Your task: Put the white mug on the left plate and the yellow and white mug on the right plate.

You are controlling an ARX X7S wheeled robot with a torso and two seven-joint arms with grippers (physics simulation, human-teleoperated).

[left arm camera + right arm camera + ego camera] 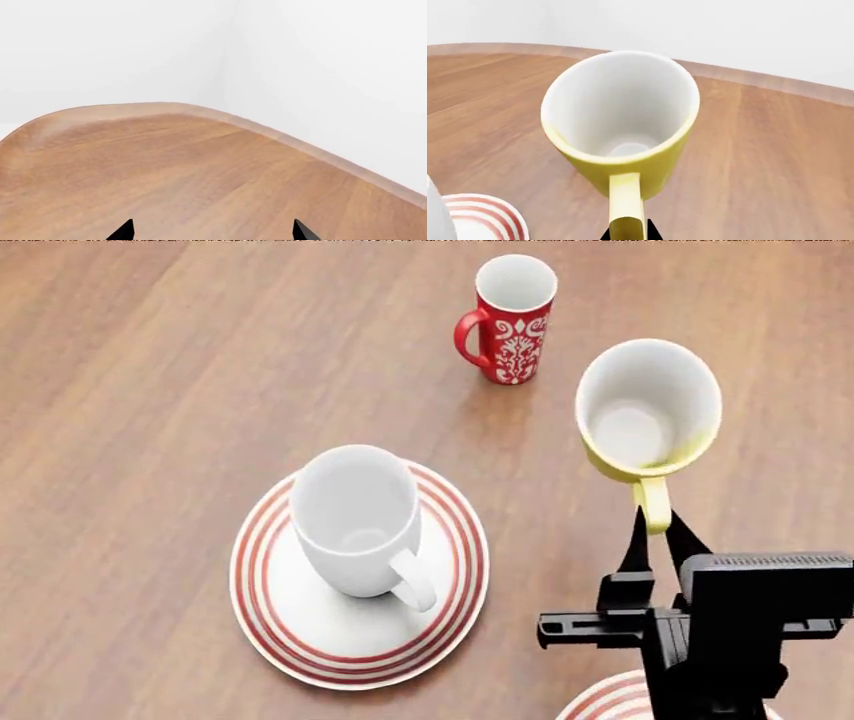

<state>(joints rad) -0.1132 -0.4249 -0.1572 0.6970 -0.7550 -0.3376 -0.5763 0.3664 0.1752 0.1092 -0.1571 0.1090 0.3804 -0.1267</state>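
Head view: right claw (pixel 653 530) gripping mug handle

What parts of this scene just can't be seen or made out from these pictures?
- Right plate: head view, mostly cut off by the bottom edge and hidden behind the right gripper.
- Left gripper: left wrist view, only fingertips show.
- Yellow mug: its base is hidden by its own body, so any table contact is unclear.

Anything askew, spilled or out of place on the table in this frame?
Nothing spilled or damaged. The white mug stands upright on the left plate. The yellow and white mug is held by its handle in the right gripper, not yet over the right plate. The red mug stands upright behind.
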